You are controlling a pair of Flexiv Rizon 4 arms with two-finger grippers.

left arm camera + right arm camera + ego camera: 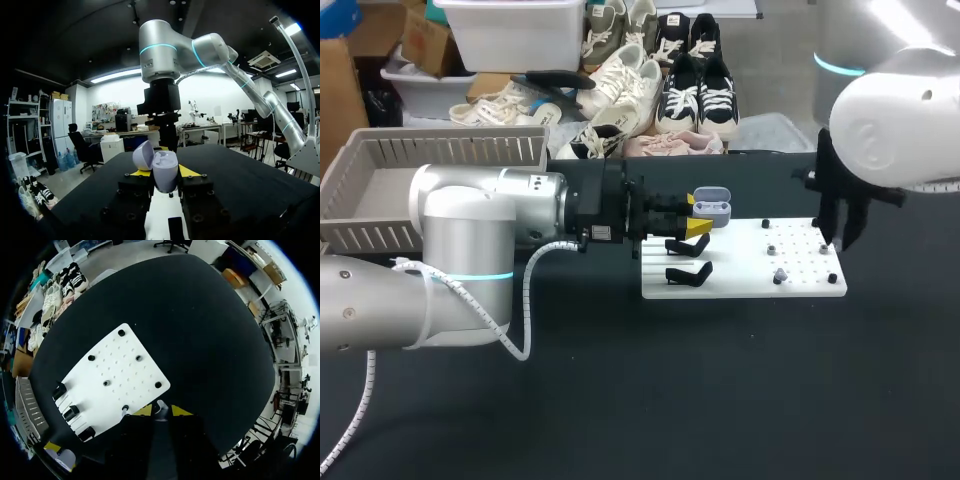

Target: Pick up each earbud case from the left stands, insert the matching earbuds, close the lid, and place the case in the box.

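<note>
My left gripper [698, 226] is shut on a lavender earbud case [712, 207], held above the left end of the white board [740, 285]. The case [164, 172] sits between the yellow tips with its lid [142, 155] swung open. My right gripper [840, 232] hangs over the board's right edge. In its wrist view the right gripper [161, 410] is shut on a small pale earbud [160, 406], above the near edge of the board [120, 372]. One grey earbud rests on a peg on the board. The case [67, 457] also shows beside the board's stand end.
Black stands [688, 272] line the board's left end, seen too as stands [70, 412] in the right wrist view. Short black pegs [833, 278] dot the board's right half. A slatted grey basket [380, 150] sits at the table's far left, behind my left arm.
</note>
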